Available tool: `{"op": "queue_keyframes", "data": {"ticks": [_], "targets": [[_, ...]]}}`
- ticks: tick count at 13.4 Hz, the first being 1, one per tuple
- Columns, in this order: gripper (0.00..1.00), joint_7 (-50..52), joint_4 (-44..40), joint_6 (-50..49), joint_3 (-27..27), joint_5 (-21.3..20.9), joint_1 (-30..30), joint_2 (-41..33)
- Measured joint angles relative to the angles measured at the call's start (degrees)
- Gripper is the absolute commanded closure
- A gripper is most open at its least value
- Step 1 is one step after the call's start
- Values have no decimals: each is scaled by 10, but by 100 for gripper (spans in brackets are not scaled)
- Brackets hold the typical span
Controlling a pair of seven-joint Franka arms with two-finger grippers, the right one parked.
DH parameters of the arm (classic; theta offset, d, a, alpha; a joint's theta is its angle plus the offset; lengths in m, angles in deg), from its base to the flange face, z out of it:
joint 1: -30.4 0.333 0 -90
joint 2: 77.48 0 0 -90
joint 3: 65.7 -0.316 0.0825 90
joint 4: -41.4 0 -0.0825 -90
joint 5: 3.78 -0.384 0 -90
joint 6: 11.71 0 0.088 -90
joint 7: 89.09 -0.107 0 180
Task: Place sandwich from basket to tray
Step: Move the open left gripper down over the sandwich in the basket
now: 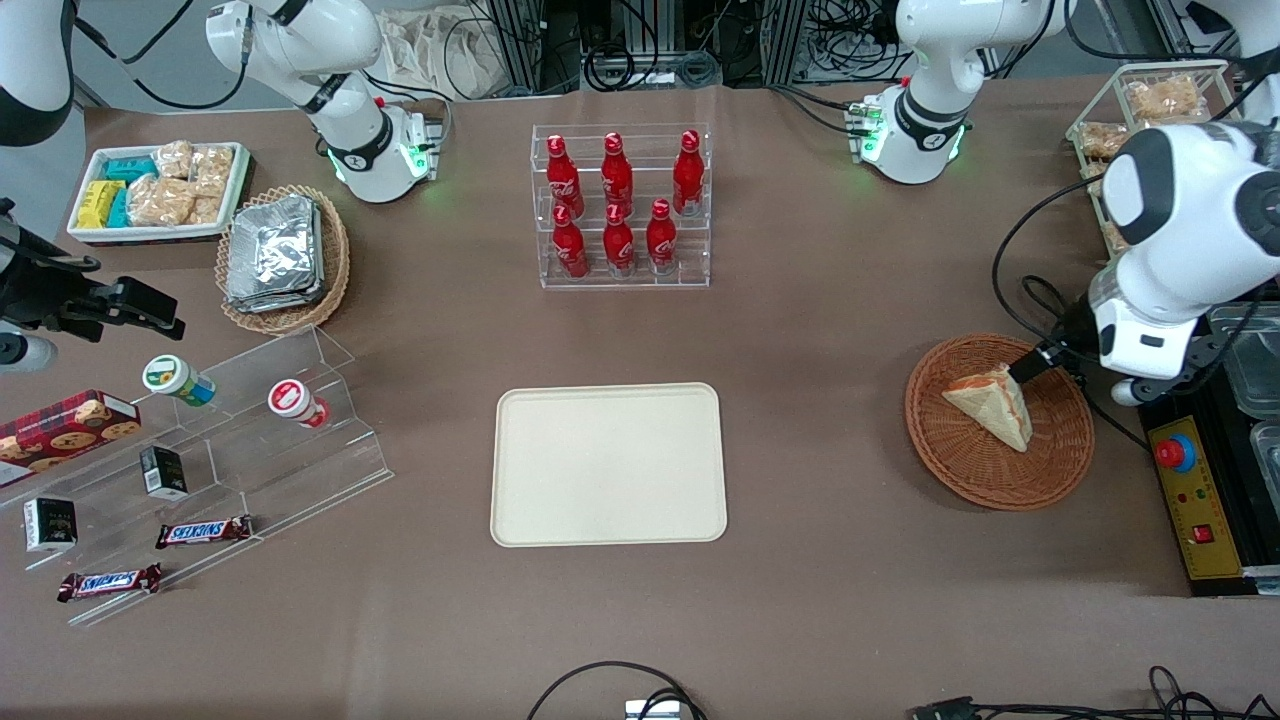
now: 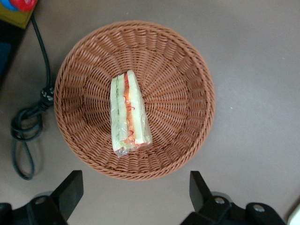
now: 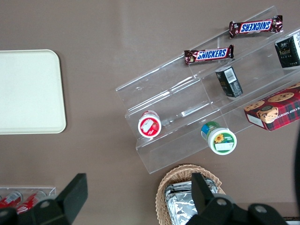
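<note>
The sandwich (image 1: 995, 405), a wrapped white-bread wedge with red and green filling, lies in the round reddish-brown wicker basket (image 1: 960, 470) toward the working arm's end of the table. In the left wrist view the sandwich (image 2: 129, 112) lies on its side in the middle of the basket (image 2: 187, 61). My left gripper (image 1: 1033, 364) hovers above the basket. It is open and empty (image 2: 134, 180), and its fingers stand wide apart over the inside of the basket. The cream tray (image 1: 608, 465) lies empty at the table's middle.
A clear rack of red bottles (image 1: 620, 205) stands farther from the front camera than the tray. A control box with a red button (image 1: 1195, 490) and a black cable (image 2: 28, 122) lie beside the basket. A stepped acrylic shelf (image 1: 250, 440) with snacks lies toward the parked arm's end.
</note>
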Motion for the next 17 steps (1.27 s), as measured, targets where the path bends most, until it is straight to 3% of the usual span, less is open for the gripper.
{"op": "queue_keyframes", "data": {"ticks": [4, 6, 17], "targets": [[0, 41, 39, 48, 0, 0, 0, 0], [6, 48, 56, 76, 0, 0, 0, 2], [4, 73, 98, 213, -1, -1, 16, 67]]}}
